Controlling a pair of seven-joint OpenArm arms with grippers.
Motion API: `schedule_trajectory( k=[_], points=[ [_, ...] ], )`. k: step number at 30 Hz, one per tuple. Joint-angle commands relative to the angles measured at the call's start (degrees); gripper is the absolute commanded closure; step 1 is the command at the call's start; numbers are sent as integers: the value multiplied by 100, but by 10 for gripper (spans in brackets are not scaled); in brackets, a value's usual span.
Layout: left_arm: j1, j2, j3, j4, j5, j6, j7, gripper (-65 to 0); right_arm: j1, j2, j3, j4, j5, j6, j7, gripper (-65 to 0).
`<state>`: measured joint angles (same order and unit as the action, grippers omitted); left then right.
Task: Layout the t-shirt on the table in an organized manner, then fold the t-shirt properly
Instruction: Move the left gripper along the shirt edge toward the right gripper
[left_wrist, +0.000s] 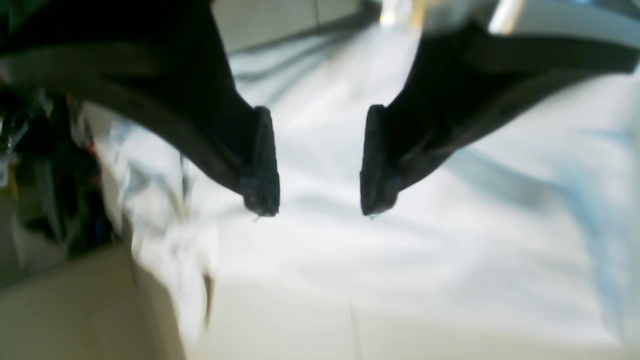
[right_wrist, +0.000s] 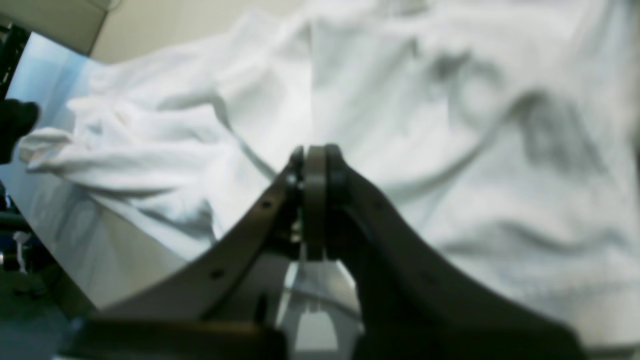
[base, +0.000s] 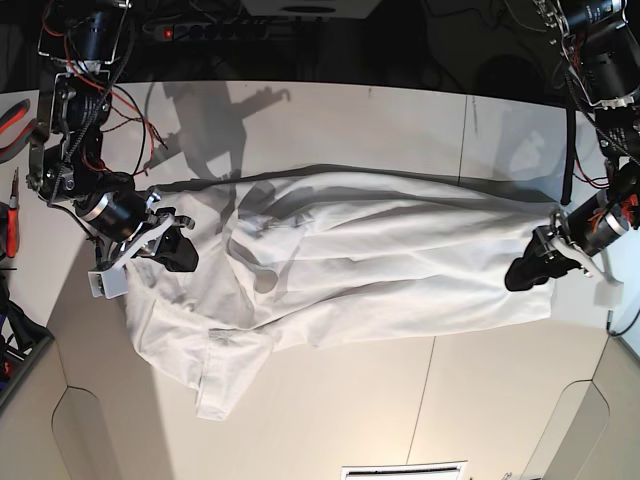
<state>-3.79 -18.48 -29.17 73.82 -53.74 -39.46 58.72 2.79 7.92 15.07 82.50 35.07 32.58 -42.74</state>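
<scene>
The white t-shirt (base: 380, 260) lies spread sideways across the off-white table (base: 350, 130), wrinkled, with one sleeve (base: 235, 375) folded toward the front left. My left gripper (base: 525, 272) is at the shirt's right end. In the left wrist view it (left_wrist: 317, 212) is open, hovering well above the fabric (left_wrist: 400, 250) and holding nothing. My right gripper (base: 180, 250) is at the shirt's left edge. In the right wrist view it (right_wrist: 315, 150) has its jaws pressed together over the bunched cloth (right_wrist: 450, 125). Whether any fabric is pinched cannot be seen.
Red-handled tools (base: 10, 110) lie off the table's left edge. Cables and a power strip (base: 230, 28) run along the back. A dark seam (base: 425, 400) crosses the bare tabletop in front of the shirt. The front corners of the table are cut away.
</scene>
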Motion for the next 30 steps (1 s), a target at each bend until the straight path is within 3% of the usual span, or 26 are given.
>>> schedule_trajectory(
  k=[1,4,7,12,16,20,25,30],
  points=[
    [-61,-55,66,94,188,-54,-125,-222,37,46,7,107,57,44,111,0],
    [-44,-31,339,11,1403,-54,-793,-142,-63,48,7,55,-302,37,142,0],
    [-46,-46,481,-136,2361,286,-1414,-102,-72,48,7,-76,-544,22,334,0],
    [-44,-44,483,-433,2824,476,-1602,-32,-59,46,7,-409,-702,20,826,0],
    [-48,-44,483,-896,3305,479,-2264,-4,-57,48,7,-846,-1121,15,1088,0],
    [-48,-44,483,-1445,3386,632,-2811,-4,-76,48,7,-1167,-1104,15,999,0],
    [83,-92,483,-1563,3285,562,-2568,-4,-367,92,66,-831,-756,22,837,0],
    [402,-321,481,-1556,2618,302,-2441,-4,-688,94,269,-184,-763,22,468,0]
  ],
)
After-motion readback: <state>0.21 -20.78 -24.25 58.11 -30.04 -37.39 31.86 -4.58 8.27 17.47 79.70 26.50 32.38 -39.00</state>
